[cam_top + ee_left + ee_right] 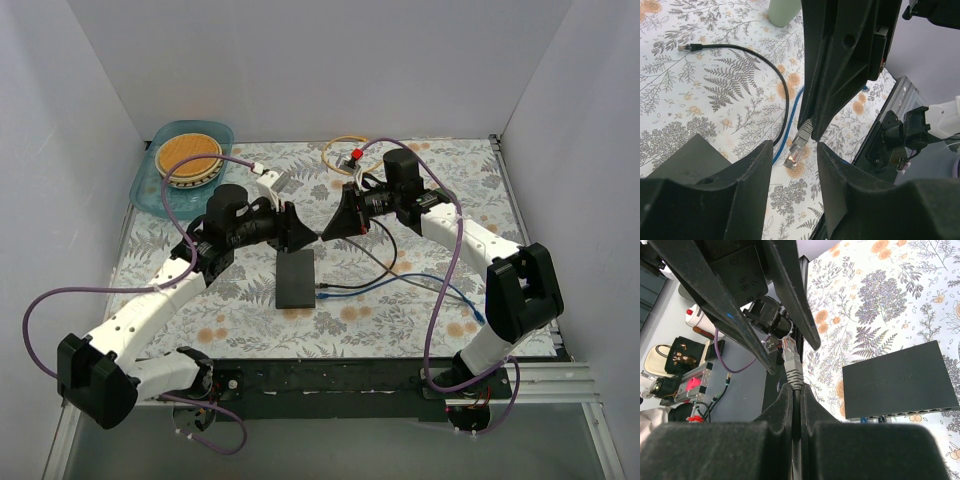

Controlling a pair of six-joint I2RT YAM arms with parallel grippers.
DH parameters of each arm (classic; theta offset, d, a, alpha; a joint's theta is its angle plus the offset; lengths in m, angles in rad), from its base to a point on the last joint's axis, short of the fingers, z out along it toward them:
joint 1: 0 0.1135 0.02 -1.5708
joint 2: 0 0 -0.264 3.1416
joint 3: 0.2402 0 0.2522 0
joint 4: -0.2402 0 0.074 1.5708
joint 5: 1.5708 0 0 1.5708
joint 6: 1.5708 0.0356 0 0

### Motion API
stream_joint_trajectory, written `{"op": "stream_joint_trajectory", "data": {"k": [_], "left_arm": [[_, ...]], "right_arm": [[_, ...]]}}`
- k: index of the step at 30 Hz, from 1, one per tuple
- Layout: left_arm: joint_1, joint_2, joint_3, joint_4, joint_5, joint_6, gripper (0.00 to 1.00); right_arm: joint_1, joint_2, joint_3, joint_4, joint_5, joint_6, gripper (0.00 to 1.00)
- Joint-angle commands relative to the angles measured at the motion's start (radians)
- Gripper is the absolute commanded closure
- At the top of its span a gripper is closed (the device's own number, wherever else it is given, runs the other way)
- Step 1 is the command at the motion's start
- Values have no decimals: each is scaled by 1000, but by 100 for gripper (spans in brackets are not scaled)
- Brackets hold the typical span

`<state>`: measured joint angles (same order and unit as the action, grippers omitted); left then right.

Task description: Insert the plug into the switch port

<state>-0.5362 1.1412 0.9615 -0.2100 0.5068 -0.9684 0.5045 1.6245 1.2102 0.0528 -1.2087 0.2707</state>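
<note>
This looks like a robotics lab test cell. Plain white panels [300, 70] box in a counter [420, 320] covered with floral cloth. A white left arm [150, 312] and right arm [470, 235] are bolted to a metal rail [570, 378], and purple cables [441, 300] loop loose.

One switch [295, 279], two arms [150, 315] [470, 240]

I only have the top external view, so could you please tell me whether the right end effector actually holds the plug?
Observer: Yes; the right wrist view shows the right end effector shut on the grey plug, whose tip sticks out in front.
Operator: Thank you; is the left one gripping it too?
Observer: No; in the left wrist view the left end effector is open, spread on either side of the plug.
</note>
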Motion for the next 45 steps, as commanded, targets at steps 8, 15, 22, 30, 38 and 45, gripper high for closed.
{"op": "stream_joint_trajectory", "data": {"k": [8,15,22,30,38,45], "left_arm": [[-2,-29,-3,15,16,13,90],[-2,-26,14,8,7,-29,100],[-2,98,149,-130,10,-165,100],[1,230,273,-276,78,-259,100],[30,275,295,-310,182,-316,100],[67,278,287,-324,256,-317,100]], "right_arm": [[-4,-38,-6,74,-25,41,99],[-4,-61,-5,6,33,12,88],[14,-182,62,-315,512,-266,37],[74,-322,-15,-288,791,-362,34],[198,-322,-35,-329,903,-476,34],[223,-322,-55,-361,896,-510,37]]}}
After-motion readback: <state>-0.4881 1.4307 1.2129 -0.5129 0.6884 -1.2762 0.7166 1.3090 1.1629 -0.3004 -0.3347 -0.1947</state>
